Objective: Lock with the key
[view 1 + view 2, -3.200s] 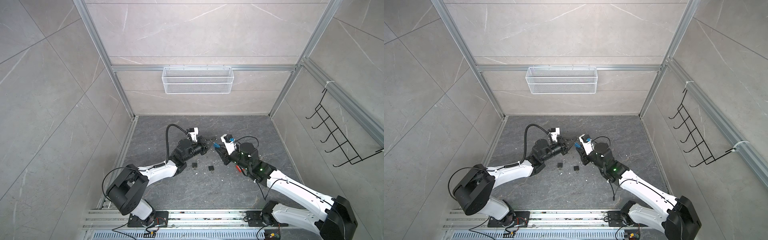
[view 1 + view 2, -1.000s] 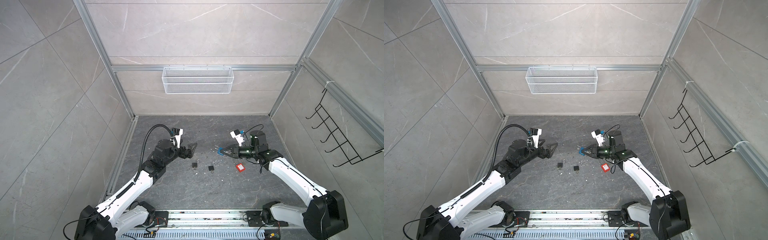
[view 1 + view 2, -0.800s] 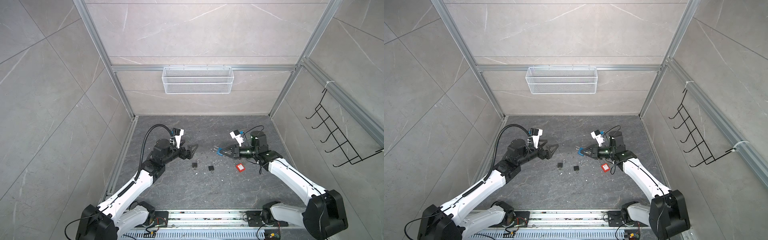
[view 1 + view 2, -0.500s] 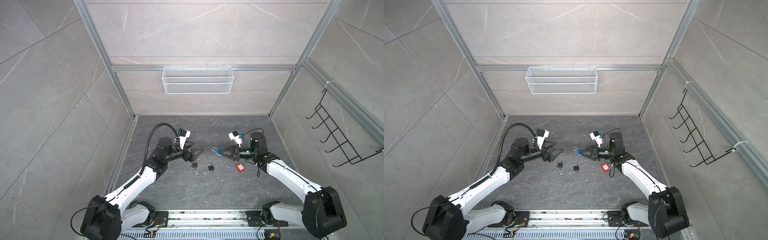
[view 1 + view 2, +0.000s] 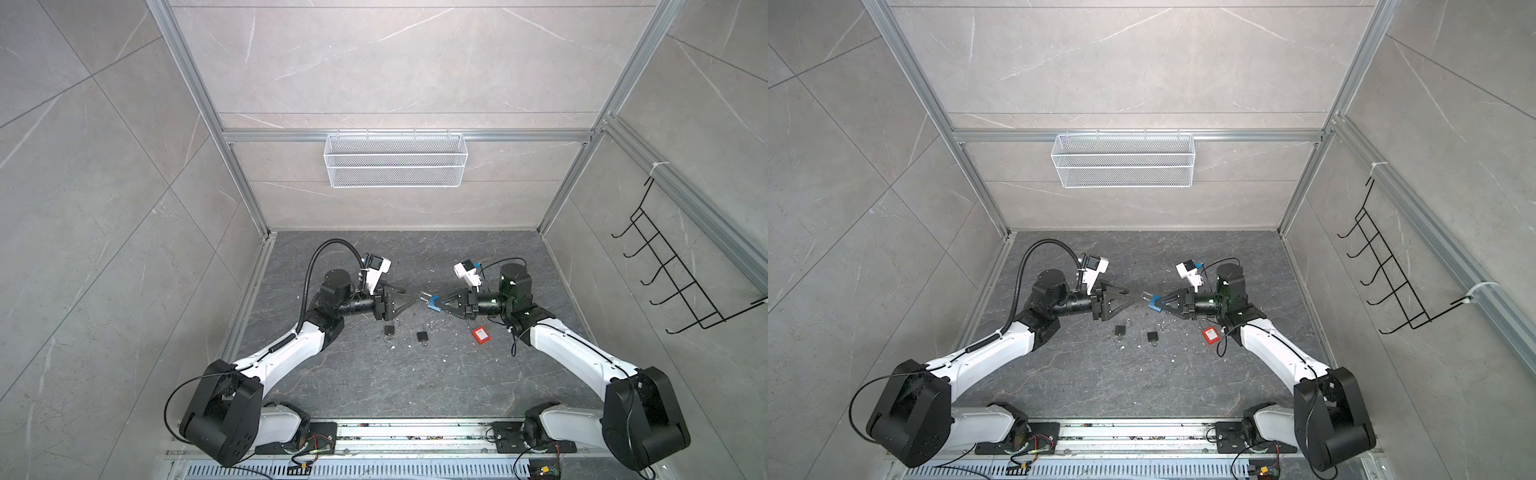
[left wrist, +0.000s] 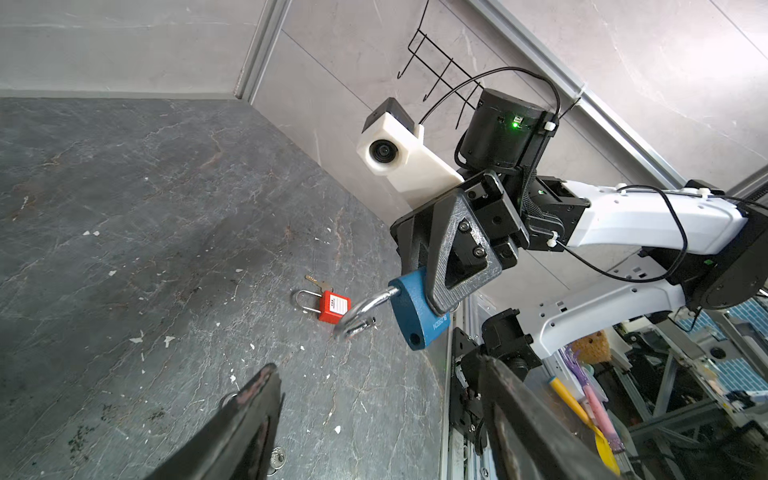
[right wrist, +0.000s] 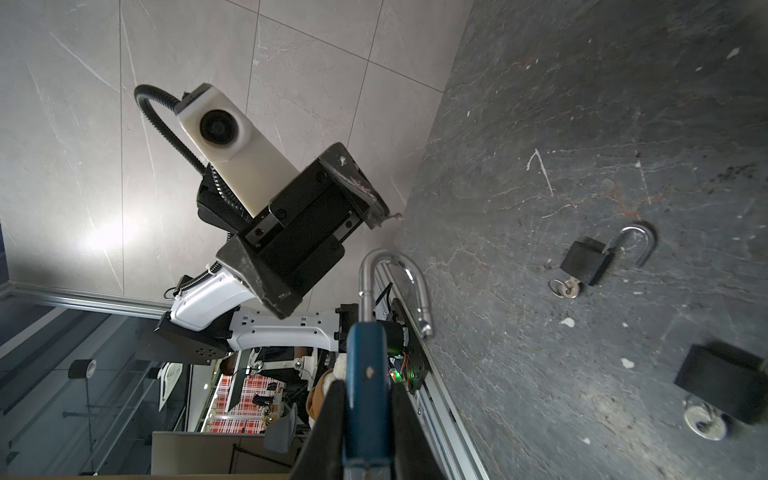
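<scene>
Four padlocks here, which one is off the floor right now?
The blue padlock, clamped in the right gripper with its shackle open. The red padlock and both black padlocks lie on the floor.

Both arms stretched level, tips facing. The right claw clamps the blue padlock; the left claw sits just beside its shackle, jaws apart.

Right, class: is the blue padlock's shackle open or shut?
Open. The blue padlock, clamped in the right gripper, has its shackle swung out, the free end clear of the body's hole.
</scene>
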You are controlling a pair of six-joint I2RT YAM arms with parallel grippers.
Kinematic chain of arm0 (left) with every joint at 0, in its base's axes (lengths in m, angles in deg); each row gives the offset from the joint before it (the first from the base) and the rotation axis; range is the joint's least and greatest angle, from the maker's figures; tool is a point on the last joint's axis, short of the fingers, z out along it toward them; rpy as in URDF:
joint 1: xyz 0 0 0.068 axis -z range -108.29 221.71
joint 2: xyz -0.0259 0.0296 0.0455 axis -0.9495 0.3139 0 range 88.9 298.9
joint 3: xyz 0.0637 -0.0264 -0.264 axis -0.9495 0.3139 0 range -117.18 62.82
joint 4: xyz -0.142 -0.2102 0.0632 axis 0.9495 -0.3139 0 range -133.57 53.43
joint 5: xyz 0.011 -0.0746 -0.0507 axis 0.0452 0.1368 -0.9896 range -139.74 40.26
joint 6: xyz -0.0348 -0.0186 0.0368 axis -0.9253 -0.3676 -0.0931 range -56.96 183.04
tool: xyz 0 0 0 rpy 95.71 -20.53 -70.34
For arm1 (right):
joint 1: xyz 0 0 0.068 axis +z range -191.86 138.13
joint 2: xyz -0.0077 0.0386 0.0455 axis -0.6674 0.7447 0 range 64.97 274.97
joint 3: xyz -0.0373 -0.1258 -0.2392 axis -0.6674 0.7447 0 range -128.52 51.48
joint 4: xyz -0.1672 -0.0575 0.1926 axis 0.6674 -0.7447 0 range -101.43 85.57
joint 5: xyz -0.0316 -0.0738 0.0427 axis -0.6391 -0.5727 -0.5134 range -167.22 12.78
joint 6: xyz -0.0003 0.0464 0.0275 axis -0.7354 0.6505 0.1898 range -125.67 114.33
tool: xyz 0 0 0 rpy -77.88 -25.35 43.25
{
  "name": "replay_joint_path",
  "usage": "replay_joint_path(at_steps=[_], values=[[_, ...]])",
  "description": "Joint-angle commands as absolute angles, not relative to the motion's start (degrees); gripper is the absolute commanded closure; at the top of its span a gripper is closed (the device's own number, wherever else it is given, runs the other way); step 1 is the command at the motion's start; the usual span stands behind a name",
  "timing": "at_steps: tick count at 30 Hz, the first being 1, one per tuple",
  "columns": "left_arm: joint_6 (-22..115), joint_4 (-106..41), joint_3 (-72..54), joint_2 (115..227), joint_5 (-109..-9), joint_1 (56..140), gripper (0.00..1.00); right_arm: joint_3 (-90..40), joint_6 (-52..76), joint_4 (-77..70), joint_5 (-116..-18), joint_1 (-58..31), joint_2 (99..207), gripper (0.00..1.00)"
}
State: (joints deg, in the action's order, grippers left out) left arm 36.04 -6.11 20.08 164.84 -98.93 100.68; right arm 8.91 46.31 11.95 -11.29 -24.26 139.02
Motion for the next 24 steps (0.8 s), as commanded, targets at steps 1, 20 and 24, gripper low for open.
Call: replay_joint_path(at_steps=[1,20,24], values=[[33.3,-0.4,17.4,166.0,-102.7,100.5,0.26,9.1,48.8,18.3,-9.4,-23.1,139.8,1.0],[32.3,-1.0,15.8,169.2,-105.3,100.8,0.43,7.4,52.8,26.3,-11.1,-20.1,143.7,1.0],[32.3,-1.0,15.9,169.4,-105.3,101.0,0.46,7.2,52.7,26.2,-11.3,-20.1,144.1,1.0]])
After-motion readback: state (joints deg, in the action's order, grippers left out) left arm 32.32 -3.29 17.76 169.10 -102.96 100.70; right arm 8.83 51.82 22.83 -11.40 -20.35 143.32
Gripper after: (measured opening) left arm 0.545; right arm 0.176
